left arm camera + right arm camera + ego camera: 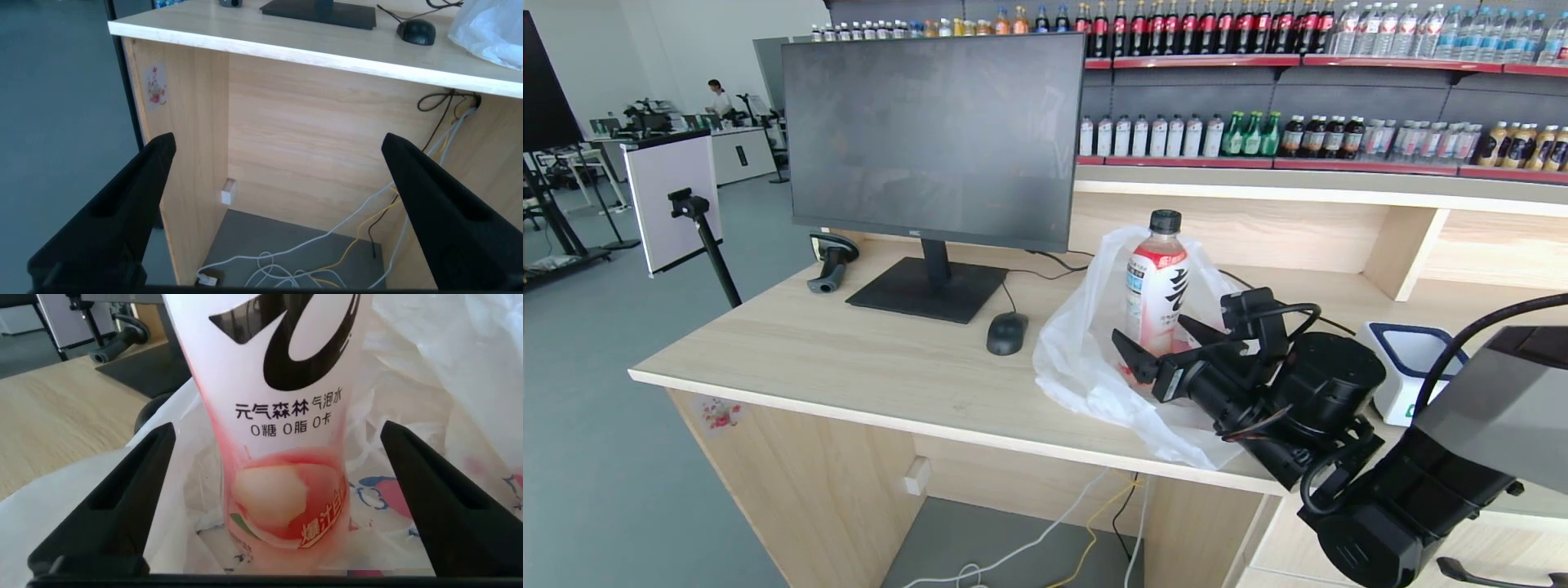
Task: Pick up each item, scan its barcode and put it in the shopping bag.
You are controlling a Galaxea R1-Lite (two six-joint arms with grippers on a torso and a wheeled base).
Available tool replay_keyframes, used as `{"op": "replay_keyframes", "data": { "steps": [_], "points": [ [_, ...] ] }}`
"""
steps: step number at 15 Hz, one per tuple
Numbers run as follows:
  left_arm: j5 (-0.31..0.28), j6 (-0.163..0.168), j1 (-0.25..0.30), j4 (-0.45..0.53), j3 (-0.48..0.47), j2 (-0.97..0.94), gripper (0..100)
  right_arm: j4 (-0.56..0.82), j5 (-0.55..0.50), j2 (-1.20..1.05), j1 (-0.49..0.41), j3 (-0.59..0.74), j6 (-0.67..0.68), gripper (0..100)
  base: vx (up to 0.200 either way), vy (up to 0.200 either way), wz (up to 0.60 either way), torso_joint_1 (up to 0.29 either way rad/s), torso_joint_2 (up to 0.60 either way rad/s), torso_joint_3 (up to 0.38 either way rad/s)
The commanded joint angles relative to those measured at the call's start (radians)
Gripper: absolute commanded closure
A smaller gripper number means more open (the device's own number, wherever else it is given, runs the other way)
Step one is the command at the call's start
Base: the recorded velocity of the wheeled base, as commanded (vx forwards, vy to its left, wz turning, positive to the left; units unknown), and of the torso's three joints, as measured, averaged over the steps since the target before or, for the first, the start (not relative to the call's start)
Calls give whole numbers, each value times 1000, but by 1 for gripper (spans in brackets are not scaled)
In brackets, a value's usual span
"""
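The right arm comes in low from the robot's right side, stretched over the desk (849, 351) edge with its wrist about level and pointing toward the left. Its right claw (1149, 328) is spread wide, one finger on each side of the lower part of a drink bottle (1157, 282). In the right wrist view a gap shows between each finger (122, 506) and the bottle's sides, so the claw surrounds the bottle without pressing on it.

The bottle stands upright with its dark cap on. It has a pink and white label and sits inside a thin white plastic bag (1078, 343), which lies open and crumpled on the desk. The bag's sides rise around the bottle's lower half.

The left claw (278, 143) is held in front of the desk. It is also spread wide and holds nothing. It faces the open space under the desk, where loose cables (327, 245) trail on the floor.

On the desk to the left of the bag lie a black mouse (1006, 333), a dark monitor (931, 139) on its stand and a handheld scanner (831, 261) near the far corner. A white box with a dark rim (1409, 359) sits to the right behind the arm. Shelves of bottled drinks (1339, 65) line the wall behind.
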Motion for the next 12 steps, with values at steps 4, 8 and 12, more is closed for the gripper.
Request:
{"op": "replay_keyframes", "data": {
  "steps": [4,8,12],
  "points": [
    [0,0,2,0,0,0,0,-2,0,-127,0,70,2,0,0,0,0,0,0,0],
    [0,0,2,0,0,1,0,-2,0,-227,-24,138,1,0,0,0,0,0,0,0],
    [0,0,0,0,0,0,0,-2,0,-282,-60,185,-1,0,0,0,-600,2,2,4]
  ]
}}
